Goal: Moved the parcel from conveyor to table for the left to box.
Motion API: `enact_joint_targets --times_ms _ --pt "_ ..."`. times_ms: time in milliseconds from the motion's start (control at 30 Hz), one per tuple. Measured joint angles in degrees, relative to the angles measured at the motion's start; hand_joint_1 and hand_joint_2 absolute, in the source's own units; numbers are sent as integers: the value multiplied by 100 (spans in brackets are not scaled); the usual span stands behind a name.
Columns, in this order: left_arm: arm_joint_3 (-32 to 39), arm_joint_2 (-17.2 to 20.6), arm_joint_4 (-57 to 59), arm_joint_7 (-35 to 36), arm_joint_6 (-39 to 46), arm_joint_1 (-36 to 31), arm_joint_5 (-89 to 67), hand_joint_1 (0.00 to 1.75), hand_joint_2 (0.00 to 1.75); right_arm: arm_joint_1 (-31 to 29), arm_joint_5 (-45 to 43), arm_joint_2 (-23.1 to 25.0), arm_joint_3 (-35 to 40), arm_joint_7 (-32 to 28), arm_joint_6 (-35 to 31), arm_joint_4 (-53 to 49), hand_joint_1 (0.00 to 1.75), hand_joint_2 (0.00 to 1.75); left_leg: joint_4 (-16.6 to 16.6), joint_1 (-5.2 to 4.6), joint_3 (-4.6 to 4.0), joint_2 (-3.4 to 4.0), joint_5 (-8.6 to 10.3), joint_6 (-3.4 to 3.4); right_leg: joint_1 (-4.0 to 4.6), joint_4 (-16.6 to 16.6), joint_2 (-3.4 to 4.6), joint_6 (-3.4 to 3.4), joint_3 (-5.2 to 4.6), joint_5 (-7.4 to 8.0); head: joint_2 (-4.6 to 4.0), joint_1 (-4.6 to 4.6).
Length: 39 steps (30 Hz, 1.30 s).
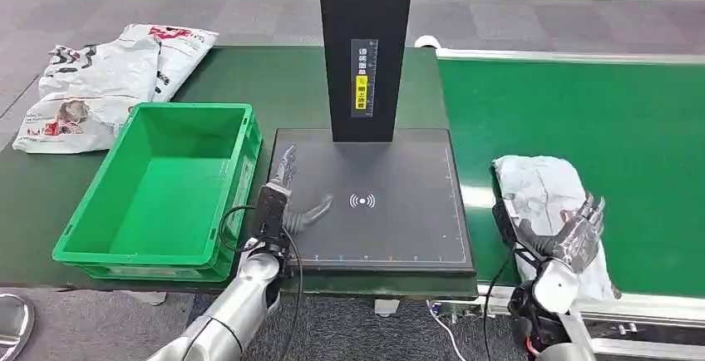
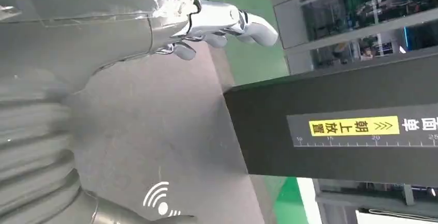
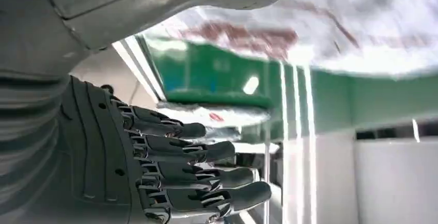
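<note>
A white plastic-wrapped parcel (image 1: 539,185) lies on the green conveyor belt (image 1: 582,111), near its front edge. My right hand (image 1: 575,232) hovers over the parcel's near end, fingers (image 3: 206,170) stretched out and holding nothing; the parcel (image 3: 320,33) is a blurred white and red shape beside the thumb. My left hand (image 1: 284,195) is spread open over the left edge of the black scanner pad (image 1: 391,211), next to the green box (image 1: 158,186). In the left wrist view its fingers (image 2: 222,22) hang above the pad (image 2: 155,131).
A black pillar (image 1: 364,45) rises from the back of the pad and appears close in the left wrist view (image 2: 335,126). Several white mail bags (image 1: 100,86) are piled at the table's far left. The green box is empty.
</note>
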Motion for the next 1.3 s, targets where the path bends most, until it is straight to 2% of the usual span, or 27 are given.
enact_joint_targets --times_ms 133,367,500,833,867,1133,1300 --pt "0 20 2 0 0 0 4 0 175 -44 26 -15 0 166 234 240 0 175 0 -1 -1 -2 0 1 -1 0 -1 0 0 0 0 0" --pt "-2 35 70 4 -50 -88 107 0 175 -114 46 -63 2 799 1887 633 0 175 0 0 -1 -3 0 1 0 0 -2 0 0 0 0 0" --pt "-2 35 125 9 -90 -162 129 0 175 -176 41 -66 24 918 2606 732 0 175 0 4 19 1 -1 0 5 -3 1 0 18 -2 0 0" --pt "-2 37 166 7 -96 -183 157 0 175 -234 42 -76 61 909 2830 834 0 175 1 4 54 -3 -4 5 4 -9 -5 6 61 -5 0 0" --pt "-2 37 166 7 -96 -183 157 0 175 -236 43 -76 63 907 2830 843 175 175 1 4 56 -3 -4 5 4 -9 -6 6 63 -5 0 0" --pt "-2 42 168 -11 -96 -182 162 0 175 -221 33 -74 81 850 2920 876 175 175 1 4 58 -8 -6 13 4 -13 -16 7 73 -5 0 0" --pt "-2 72 92 83 -87 -162 151 0 175 -203 -59 -72 87 797 2598 876 175 175 2 3 56 -8 -5 13 3 -14 -16 9 73 -2 0 0"
